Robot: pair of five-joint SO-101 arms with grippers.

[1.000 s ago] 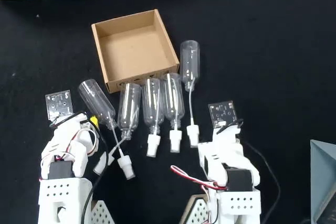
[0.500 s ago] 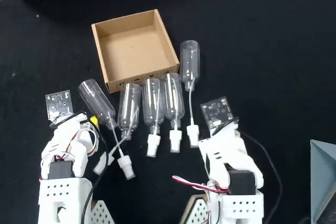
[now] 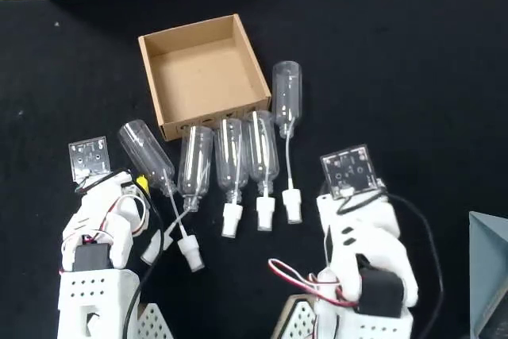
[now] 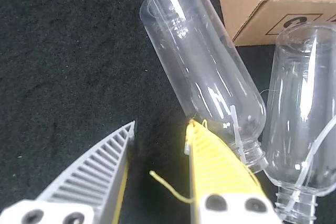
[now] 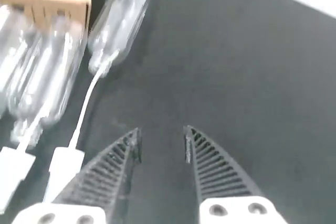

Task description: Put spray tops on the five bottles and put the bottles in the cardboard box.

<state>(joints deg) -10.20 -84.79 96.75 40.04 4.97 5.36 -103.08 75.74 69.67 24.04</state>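
The left gripper [image 4: 160, 129], jaws parted and empty, has its yellow finger [image 4: 215, 166] right beside the leftmost bottle [image 4: 202, 72] (which lies just near-left of the cardboard box [image 3: 205, 77]), while the right gripper [image 5: 161, 129], likewise parted, holds nothing right of the spray tops [image 3: 292, 204].

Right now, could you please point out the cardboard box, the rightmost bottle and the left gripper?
cardboard box [image 3: 202, 77]: high view, on its bare floor.
rightmost bottle [image 3: 286, 94]: high view, on its clear body.
left gripper [image 4: 160, 128]: left wrist view, midway between its open fingertips.
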